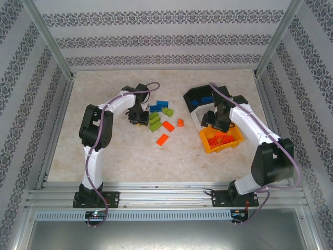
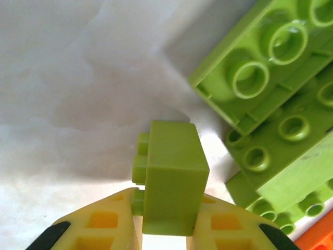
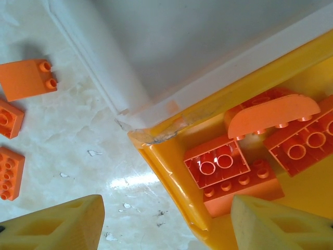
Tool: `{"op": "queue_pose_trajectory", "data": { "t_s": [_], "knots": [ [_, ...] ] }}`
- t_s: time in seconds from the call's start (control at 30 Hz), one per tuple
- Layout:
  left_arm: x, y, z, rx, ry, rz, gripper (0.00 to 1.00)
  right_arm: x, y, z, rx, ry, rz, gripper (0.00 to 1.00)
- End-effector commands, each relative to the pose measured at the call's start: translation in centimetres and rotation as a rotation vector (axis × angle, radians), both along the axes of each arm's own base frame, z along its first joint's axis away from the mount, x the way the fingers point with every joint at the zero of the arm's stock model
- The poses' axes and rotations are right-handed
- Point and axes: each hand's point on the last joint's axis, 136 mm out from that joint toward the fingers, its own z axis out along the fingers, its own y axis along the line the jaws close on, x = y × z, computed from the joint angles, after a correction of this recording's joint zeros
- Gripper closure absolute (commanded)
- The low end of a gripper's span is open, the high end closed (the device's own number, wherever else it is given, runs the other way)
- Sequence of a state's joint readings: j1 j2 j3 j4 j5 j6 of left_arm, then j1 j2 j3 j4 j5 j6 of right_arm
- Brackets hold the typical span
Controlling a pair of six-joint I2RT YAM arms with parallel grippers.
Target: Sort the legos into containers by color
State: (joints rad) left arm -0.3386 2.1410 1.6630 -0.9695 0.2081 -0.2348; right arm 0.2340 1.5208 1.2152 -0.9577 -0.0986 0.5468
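One small green lego: pinched in the left gripper, studs pointing left, just over the counter.
Left gripper: shut tight on the studded side and the opposite side of that small green lego, right beside the loose pile.
Right gripper: about half open, nothing in it, hanging over a corner of the orange-yellow bin.
How legos handle: light, hard, no bending; smooth shiny sides, so easy to slip.
Best hold: flat on two smooth sides, not on the studs; square and in the middle, or else a twist out of the pads.
Loose pile: green legos, blue legos and loose orange legos, close together mid-counter, well apart from the bins.
Bins: black bin at the far end, white bin in the middle, orange-yellow bin nearest, in a row on the right.
Sorted so far: several orange bricks lying in the orange-yellow bin.
Hard to see: something blue in the black bin, maybe blue bricks, too small to be sure.
Hidden: most of the white bin under the right arm from above; bottom of the held lego cut off; number of green legos unclear, since some overlap.
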Motion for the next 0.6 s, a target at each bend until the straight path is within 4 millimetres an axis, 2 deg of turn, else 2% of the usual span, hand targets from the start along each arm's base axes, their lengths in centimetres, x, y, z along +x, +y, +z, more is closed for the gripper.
{"op": "queue_pose_trajectory", "data": {
  "t_s": [0.0,0.17,0.3,0.4,0.5,0.57],
  "knots": [
    [-0.6,1.7,1.0,0.000,-0.008,0.027,0.81,0.6,1.0,0.2,0.010,-0.006,0.002,0.34],
    [-1.0,3.0,3.4,-0.032,-0.048,0.074,0.81,0.7,2.1,-0.1,0.013,-0.002,0.024,0.34],
    [-0.7,2.0,6.1,-0.112,-0.087,0.096,0.81,0.4,2.0,0.0,0.006,-0.005,0.025,0.33],
    [0.0,-0.5,8.0,-0.245,-0.100,0.127,0.81,-0.1,1.2,0.5,-0.001,-0.027,-0.002,0.33],
    [1.2,-4.3,9.7,-0.387,-0.115,0.139,0.81,-0.5,0.0,1.4,0.032,-0.074,-0.068,0.33],
    [2.2,-7.5,10.9,-0.489,-0.119,0.134,0.81,-1.0,-0.8,2.0,0.075,-0.115,-0.118,0.33]
  ]
}}
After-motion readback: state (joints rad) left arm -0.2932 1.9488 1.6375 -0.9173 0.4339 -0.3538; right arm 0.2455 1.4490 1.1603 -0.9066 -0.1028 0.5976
